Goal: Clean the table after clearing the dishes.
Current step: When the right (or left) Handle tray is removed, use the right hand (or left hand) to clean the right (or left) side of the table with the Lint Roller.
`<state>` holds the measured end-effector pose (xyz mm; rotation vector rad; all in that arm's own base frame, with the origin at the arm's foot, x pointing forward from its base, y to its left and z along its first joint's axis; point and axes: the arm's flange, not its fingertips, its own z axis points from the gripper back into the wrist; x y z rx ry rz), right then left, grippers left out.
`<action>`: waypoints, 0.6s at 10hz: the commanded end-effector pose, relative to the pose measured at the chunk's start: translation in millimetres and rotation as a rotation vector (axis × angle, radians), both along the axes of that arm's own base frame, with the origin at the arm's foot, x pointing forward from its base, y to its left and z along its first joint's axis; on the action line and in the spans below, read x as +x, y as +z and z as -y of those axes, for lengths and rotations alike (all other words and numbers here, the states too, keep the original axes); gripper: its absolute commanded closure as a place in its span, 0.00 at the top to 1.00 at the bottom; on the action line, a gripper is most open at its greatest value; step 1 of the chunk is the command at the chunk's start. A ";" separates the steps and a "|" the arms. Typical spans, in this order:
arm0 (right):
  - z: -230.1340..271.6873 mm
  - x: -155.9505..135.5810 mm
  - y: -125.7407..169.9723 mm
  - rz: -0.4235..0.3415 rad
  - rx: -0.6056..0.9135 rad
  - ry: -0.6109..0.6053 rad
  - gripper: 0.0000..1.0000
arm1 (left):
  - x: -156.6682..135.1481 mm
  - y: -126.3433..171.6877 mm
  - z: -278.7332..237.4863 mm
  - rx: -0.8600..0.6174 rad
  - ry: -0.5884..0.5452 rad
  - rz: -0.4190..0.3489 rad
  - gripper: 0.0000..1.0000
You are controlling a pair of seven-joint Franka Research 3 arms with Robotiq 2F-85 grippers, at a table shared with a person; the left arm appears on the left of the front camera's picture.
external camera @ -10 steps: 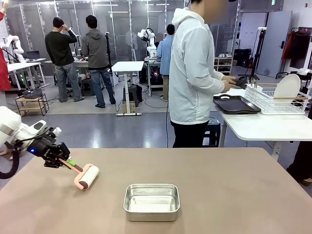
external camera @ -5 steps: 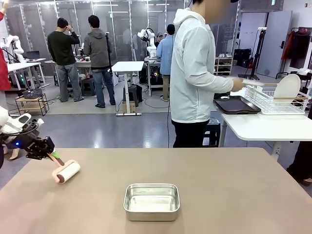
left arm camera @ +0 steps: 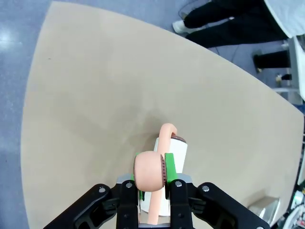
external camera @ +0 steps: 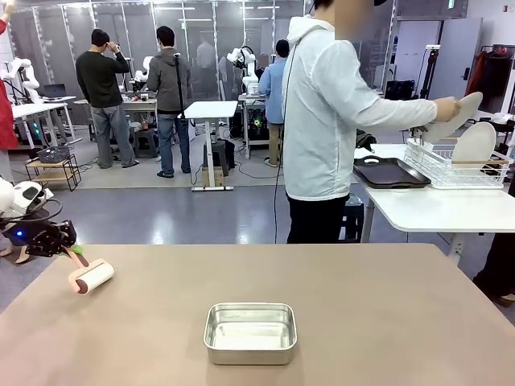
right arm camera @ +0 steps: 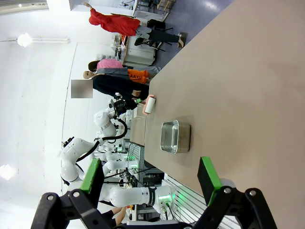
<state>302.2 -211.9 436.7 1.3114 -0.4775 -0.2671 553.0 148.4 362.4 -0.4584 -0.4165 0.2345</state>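
Front view tells me the dishes are off my surface (external camera: 386,305), left end effector (external camera: 71,256) clamped on the roller (external camera: 91,277) mid-cleaning, right end effector (right arm camera: 150,181) apart.

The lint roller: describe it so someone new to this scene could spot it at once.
On the big taupe-brown table, look to the robot's left edge. There the left gripper is shut on the peach handle of a lint roller, its white drum resting on the tabletop. The steel pan nearby is rectangular and metallic.
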 end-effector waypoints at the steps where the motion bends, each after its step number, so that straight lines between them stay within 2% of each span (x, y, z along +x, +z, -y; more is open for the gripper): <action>1: -1.5 -0.1 3.1 0.010 0.003 0.001 1.00 | -5.0 -54.7 -1.7 0.172 0.054 -0.064 0.21; 6: -1.5 -0.1 3.1 0.010 0.003 0.001 1.00 | -13.1 -7.7 -4.1 0.174 0.056 0.033 0.21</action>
